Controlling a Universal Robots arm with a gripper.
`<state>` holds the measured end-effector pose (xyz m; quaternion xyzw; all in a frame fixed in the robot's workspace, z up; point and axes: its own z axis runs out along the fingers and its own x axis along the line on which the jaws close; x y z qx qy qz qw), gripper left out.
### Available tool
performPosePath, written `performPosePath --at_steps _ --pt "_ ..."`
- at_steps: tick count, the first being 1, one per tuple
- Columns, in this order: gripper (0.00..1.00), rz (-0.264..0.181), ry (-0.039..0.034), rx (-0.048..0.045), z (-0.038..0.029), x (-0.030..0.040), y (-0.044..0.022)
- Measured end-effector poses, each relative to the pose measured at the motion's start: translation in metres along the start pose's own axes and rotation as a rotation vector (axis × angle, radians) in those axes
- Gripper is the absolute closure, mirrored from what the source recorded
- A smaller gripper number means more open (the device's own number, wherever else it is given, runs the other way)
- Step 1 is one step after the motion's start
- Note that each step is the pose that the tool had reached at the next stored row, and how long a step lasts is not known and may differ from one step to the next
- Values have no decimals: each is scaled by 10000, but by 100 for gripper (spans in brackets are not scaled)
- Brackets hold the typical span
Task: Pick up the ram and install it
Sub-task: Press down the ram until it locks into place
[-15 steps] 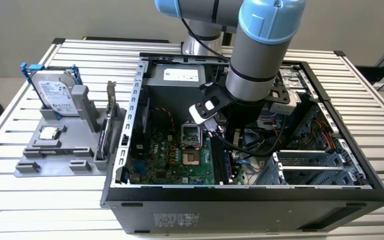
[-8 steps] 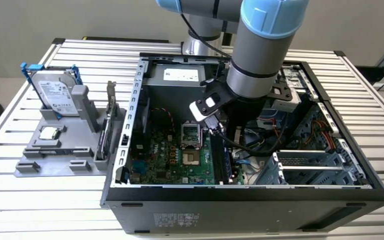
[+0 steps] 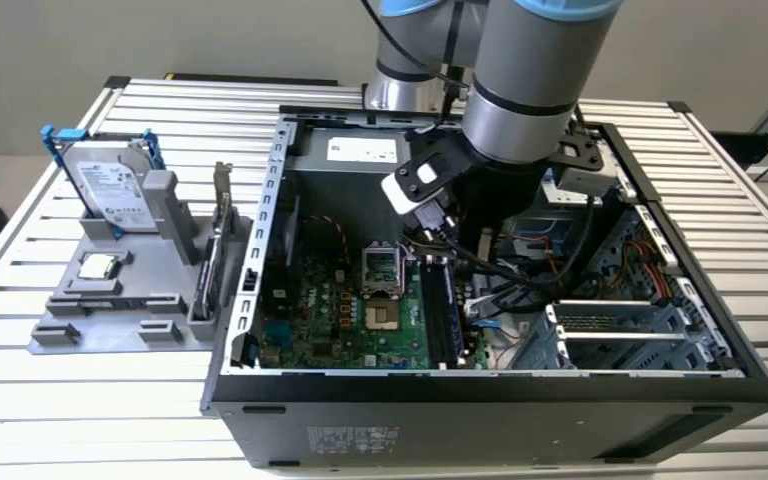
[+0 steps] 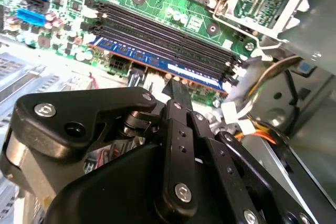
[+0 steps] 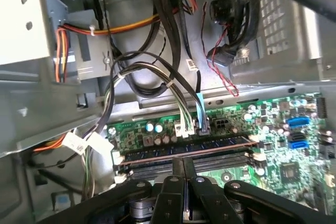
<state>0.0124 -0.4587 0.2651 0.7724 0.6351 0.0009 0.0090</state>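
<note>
The ram point(image 4: 152, 62) is a long bluish stick lying along the outermost of the black motherboard slots point(image 4: 157, 38), and it also shows in the first wrist view point(image 5: 157, 149). My gripper point(image 4: 176, 88) is shut, its two black fingers pressed together with nothing between them. The fingertips sit right at the ram's upper edge near the middle of its length, and I cannot tell whether they touch it. In the first wrist view the gripper point(image 5: 184, 165) stands crosswise to the ram. In the exterior view the arm point(image 3: 524, 110) reaches down into the open computer case point(image 3: 491, 385).
Bundled cables point(image 5: 173, 77) hang close beside the slots, with a blue connector point(image 5: 202, 116) plugged in near the ram. The CPU socket point(image 3: 377, 265) lies beside the slots. Left of the case, a grey holder point(image 3: 104, 320) carries a hard drive point(image 3: 111, 185) and an upright card point(image 3: 220, 225).
</note>
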Motion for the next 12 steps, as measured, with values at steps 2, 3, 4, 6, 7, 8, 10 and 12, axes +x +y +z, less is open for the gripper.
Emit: performPosePath --at_steps 2,3,4,6,7,8,10,12 --pt "100 1 -3 17 -46 0 0" --pt "100 0 -4 23 -60 -1 1" --pt "100 0 -5 28 -69 -1 1" --pt "100 0 -7 40 -82 -1 1" --pt "100 0 -6 43 -85 -1 1" --pt "100 0 -7 47 -87 -1 1" --pt "100 -1 -19 47 -88 -1 1" --pt "100 -1 -21 46 -89 -1 2"
